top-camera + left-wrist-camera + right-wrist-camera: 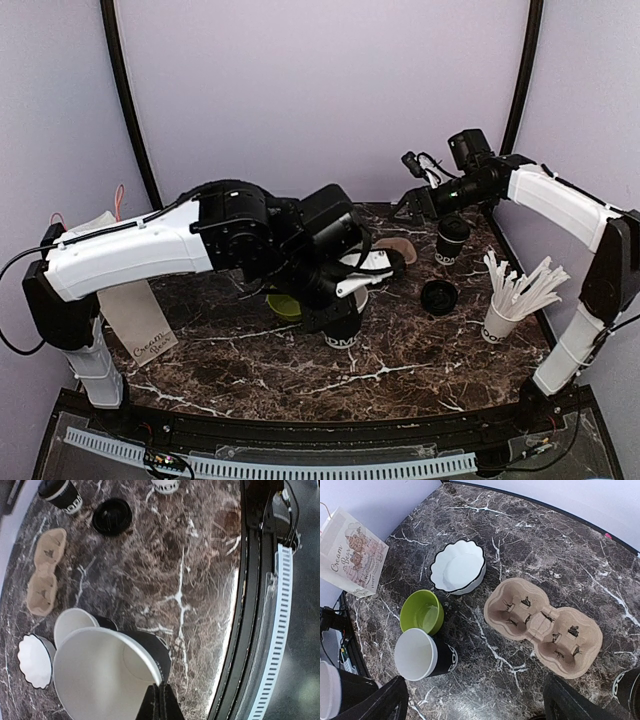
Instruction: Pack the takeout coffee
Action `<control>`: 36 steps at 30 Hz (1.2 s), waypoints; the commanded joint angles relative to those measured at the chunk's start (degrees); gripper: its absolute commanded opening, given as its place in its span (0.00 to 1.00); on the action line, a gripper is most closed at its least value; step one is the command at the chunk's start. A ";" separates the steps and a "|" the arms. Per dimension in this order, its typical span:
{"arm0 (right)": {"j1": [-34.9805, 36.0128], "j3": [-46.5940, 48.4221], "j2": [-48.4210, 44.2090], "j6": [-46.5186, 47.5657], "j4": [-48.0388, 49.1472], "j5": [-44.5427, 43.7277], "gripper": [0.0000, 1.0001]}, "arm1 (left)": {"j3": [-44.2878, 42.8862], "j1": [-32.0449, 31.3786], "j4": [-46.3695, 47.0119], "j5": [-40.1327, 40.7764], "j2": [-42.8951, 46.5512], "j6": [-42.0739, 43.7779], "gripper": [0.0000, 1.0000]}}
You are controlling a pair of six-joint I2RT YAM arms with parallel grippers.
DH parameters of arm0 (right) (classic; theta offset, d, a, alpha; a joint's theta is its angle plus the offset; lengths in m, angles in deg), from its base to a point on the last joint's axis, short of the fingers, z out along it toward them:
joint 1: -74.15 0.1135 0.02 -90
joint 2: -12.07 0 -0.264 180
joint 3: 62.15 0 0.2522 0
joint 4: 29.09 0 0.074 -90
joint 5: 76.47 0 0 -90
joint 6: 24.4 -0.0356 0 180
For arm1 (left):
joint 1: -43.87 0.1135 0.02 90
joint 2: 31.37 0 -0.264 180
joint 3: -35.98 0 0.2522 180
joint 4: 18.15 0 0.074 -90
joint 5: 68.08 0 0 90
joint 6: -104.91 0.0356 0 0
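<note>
Top cam: high, rear, whole table (300,375). Wrist cams look down, nearer; all share cup carrier (542,627).

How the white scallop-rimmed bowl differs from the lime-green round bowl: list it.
The white scallop-rimmed bowl has a wavy, dark-edged rim; the lime-green round bowl has a smooth, plain one. The white bowl looks wider than the green one. Both stand upright and empty on the marble table.

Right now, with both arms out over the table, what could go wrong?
1. The left gripper seems pinched on the thin rim of a lidless cup; it could buckle or slip, and a second cup stands close behind it.
2. The right gripper hangs open by the takeout coffee; a sideways nudge could tip it towards the cardboard carrier.
</note>
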 commanded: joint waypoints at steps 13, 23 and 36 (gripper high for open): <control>0.50 -2.09 -3.55 4.80 1.03 -1.12 0.94 | 13.10 -0.75 14.24 -2.24 -1.77 -0.12 0.00; 0.45 -1.83 -2.72 4.89 0.94 -2.35 0.94 | 15.80 -0.75 17.20 2.94 -4.91 1.46 0.00; 0.45 -0.36 -3.44 5.78 -0.56 -2.05 0.94 | 9.75 -0.75 12.47 0.89 -5.06 1.18 0.44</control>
